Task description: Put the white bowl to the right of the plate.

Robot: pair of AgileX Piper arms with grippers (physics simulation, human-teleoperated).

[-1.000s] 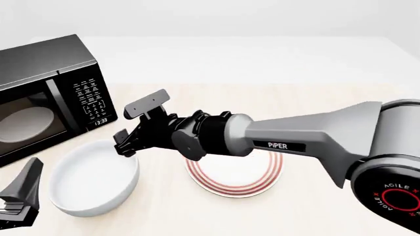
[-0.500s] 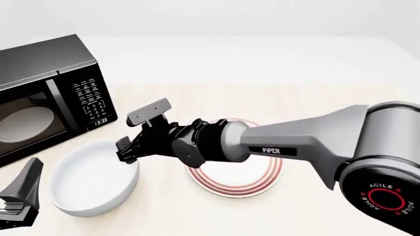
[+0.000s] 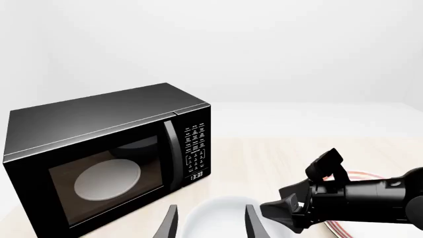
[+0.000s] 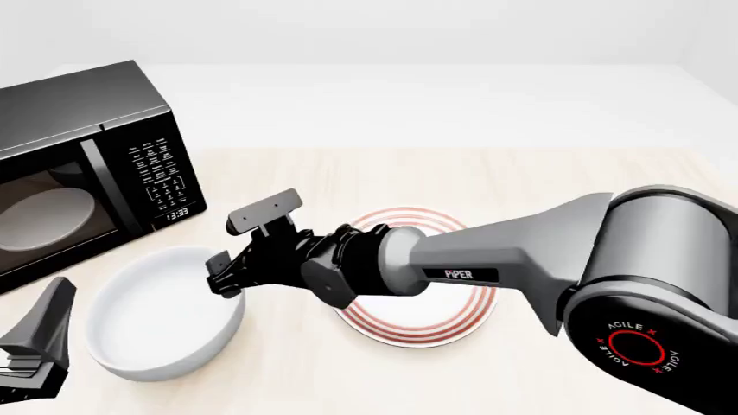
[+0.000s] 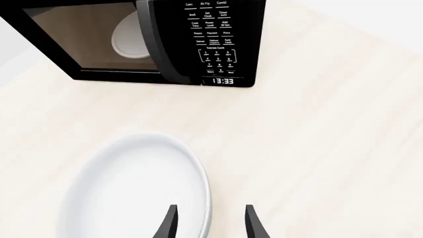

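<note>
The white bowl (image 4: 165,313) sits left of the plate (image 4: 416,294), near the microwave (image 4: 86,164). Right gripper (image 4: 245,246) reaches across the plate — jaws spread, straddling the bowl's right rim, nothing clamped. Left gripper (image 3: 208,223) hangs open near-left — holding nothing.

I saw a black microwave (image 4: 86,169) on the table (image 4: 461,173), its clock (image 4: 176,213) reading 13:33, a pale disc (image 4: 47,216) inside

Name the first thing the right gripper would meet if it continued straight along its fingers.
Most likely the near rim of the white bowl: the right gripper has its open fingers straddling it. Depth is unclear.
</note>
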